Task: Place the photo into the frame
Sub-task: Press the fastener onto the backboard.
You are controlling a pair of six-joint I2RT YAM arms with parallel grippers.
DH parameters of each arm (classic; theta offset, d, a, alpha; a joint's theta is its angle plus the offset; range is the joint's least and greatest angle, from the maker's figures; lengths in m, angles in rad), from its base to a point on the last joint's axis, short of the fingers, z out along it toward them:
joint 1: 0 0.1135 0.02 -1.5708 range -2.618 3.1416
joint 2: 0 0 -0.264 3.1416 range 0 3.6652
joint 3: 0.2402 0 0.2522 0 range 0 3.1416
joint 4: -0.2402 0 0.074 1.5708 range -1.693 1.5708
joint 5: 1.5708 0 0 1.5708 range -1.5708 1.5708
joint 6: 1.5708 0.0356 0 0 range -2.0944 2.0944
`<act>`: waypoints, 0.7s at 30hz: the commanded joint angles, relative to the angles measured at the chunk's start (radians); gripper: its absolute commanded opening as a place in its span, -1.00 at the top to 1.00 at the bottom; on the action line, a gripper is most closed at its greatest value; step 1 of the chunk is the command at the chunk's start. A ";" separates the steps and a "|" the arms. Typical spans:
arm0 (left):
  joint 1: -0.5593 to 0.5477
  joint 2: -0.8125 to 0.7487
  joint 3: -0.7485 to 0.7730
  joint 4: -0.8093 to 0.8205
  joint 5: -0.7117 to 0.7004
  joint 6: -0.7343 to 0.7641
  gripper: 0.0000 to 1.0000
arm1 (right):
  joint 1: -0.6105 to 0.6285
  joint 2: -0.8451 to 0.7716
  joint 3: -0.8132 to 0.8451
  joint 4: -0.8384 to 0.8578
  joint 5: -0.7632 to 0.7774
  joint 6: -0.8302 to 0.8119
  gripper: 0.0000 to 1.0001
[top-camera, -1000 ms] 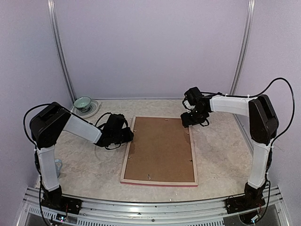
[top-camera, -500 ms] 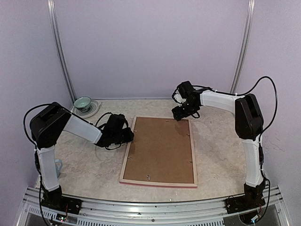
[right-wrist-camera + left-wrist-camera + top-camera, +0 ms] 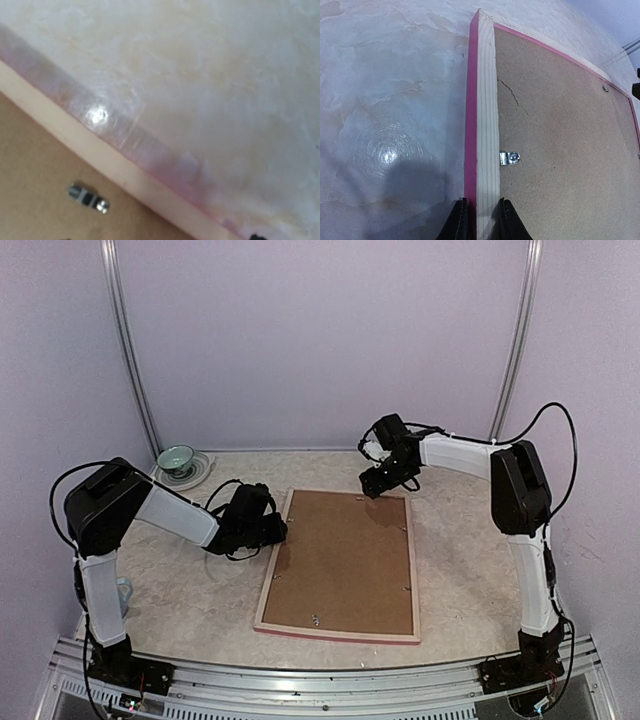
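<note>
The frame (image 3: 272, 575) lies face down in the middle of the table, pale wood up and pink on its edges, with a brown backing board (image 3: 345, 560) filling it. The photo is not visible. My left gripper (image 3: 278, 532) is shut on the frame's left rail; in the left wrist view its fingers straddle the rail (image 3: 487, 115) at the gripper (image 3: 481, 207). My right gripper (image 3: 372, 485) hovers over the frame's far rail (image 3: 100, 155), beside a metal clip (image 3: 88, 198). Its jaws do not show.
A green bowl (image 3: 177, 457) on a white plate stands at the back left. Another metal clip (image 3: 510, 158) sits on the backing board by the left rail. Enclosure walls close in on three sides.
My right arm has swung left along the frame's far rail, from its far right corner toward the middle. My left gripper has stayed on the left rail.
</note>
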State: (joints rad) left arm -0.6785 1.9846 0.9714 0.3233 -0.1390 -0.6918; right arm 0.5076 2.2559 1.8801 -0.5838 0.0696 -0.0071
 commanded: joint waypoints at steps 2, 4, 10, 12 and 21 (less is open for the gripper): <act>-0.032 0.033 -0.040 -0.156 0.073 -0.008 0.65 | 0.005 0.063 0.037 0.008 -0.002 -0.031 -0.57; -0.033 0.032 -0.039 -0.156 0.073 -0.005 0.65 | 0.006 0.076 0.046 0.014 -0.001 -0.037 -0.59; -0.039 0.038 -0.036 -0.155 0.076 -0.007 0.65 | 0.006 0.118 0.096 0.005 0.007 -0.044 -0.61; -0.041 0.038 -0.036 -0.156 0.076 -0.006 0.65 | 0.006 0.126 0.101 0.010 0.009 -0.044 -0.64; -0.044 0.037 -0.036 -0.158 0.074 -0.005 0.65 | 0.006 0.131 0.119 0.026 -0.011 -0.042 -0.70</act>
State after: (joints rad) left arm -0.6834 1.9846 0.9714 0.3229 -0.1474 -0.6910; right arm 0.5079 2.3734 1.9743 -0.5755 0.0734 -0.0448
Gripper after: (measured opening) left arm 0.179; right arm 0.849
